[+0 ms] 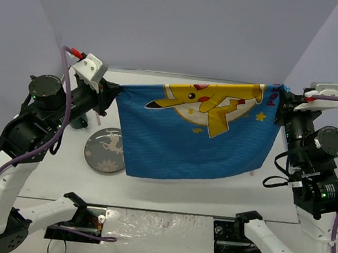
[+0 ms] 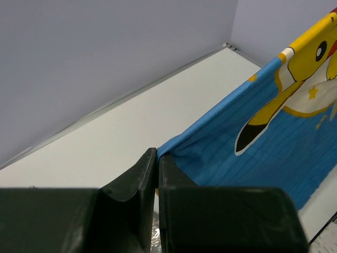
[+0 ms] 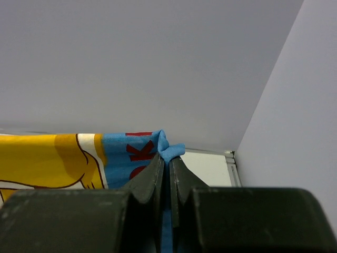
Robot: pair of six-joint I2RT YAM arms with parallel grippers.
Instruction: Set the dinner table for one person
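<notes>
The bench (image 1: 168, 187) lay below both claws, its white top running out beyond them to the far wall. Stretched between the claws hung the blue cartoon-print placemat (image 1: 179, 146). Its top edge was taut and the rest draped down toward the bench. I could not tell whether the lower hem touched the surface.

Your left claw (image 1: 115, 93) was clenched on one top corner, and its wrist camera showed the jaws pressed together with the blue edge coming out right at the tips. Your right claw (image 1: 280, 99) was clenched on the opposite corner, with a small fold of blue poking up past its tips.

A dark round plate (image 1: 106, 150) sat on the bench below the left claw, a little toward the right claw. It was just beside the placemat's lower corner on that side.

By my reading, you were at the step of laying the placemat, with nothing yet set on it. The next move called for lowering both claws together and keeping the top edge tight, so that the hem landed first and the cloth rolled down flat. It also called for keeping the cloth off the plate and letting go only once the corners rested on the bench.
</notes>
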